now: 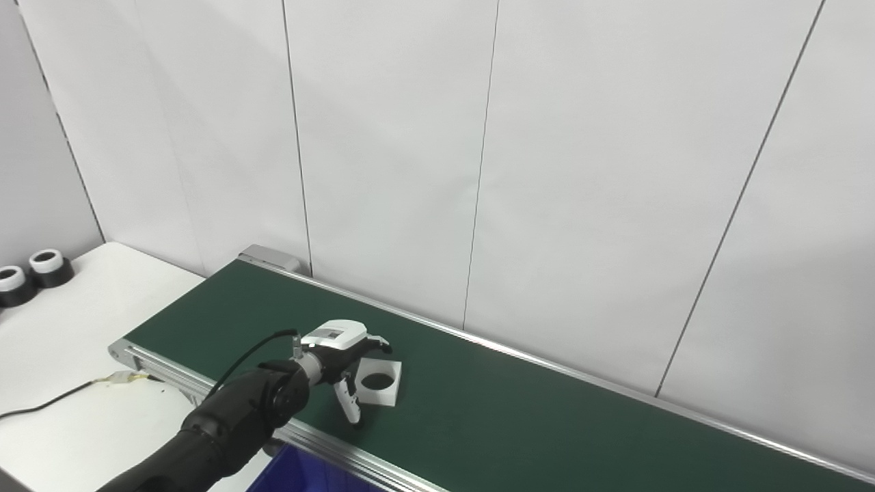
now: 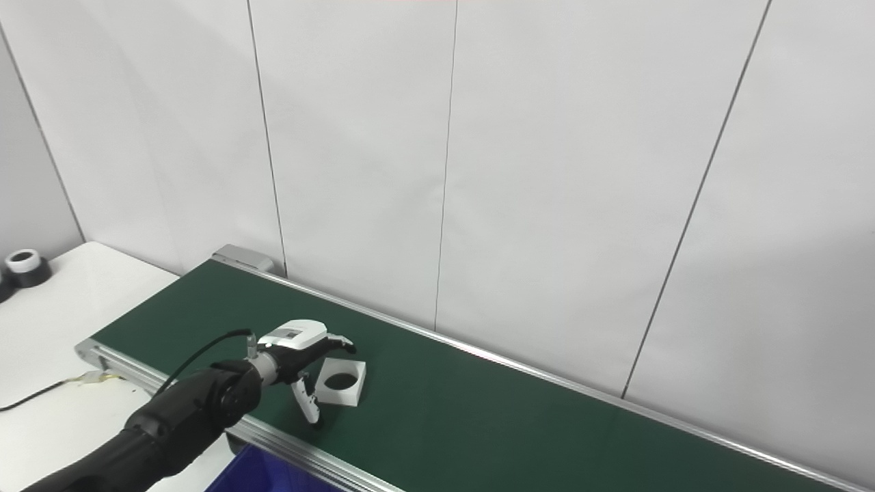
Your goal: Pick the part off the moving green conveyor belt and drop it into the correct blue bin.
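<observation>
So we're early in the task: the part (image 1: 378, 383), a flat white square with a round hole through its middle, lies on the green conveyor belt (image 1: 547, 417), not yet lifted. Our left hand (image 1: 345, 359) sits right at it, fingers (image 1: 376, 344) spread over the part's 10 o'clock corner and the thumb (image 1: 348, 404) hanging down at its 8 o'clock side. Fingers look to be touching or just beside the part's edges, but we can't tell if there's real contact. No grip closed yet, we'd say; the hand is apart and straddling, not pinching.

The right hand isn't visible in either view.

A blue bin (image 1: 301, 471) shows only as a corner at 6 o'clock of the hand, just below the belt's near rail. Whether it's the correct one, we can't tell.

Left to do, by our read: close on the part, lift it off the belt, carry it over the rail, drop it in the bin. Nothing binned yet.

Two black-and-white rolls (image 1: 31, 273) sit on the white table (image 1: 68, 342) at far 9 o'clock, well apart from the work.
</observation>
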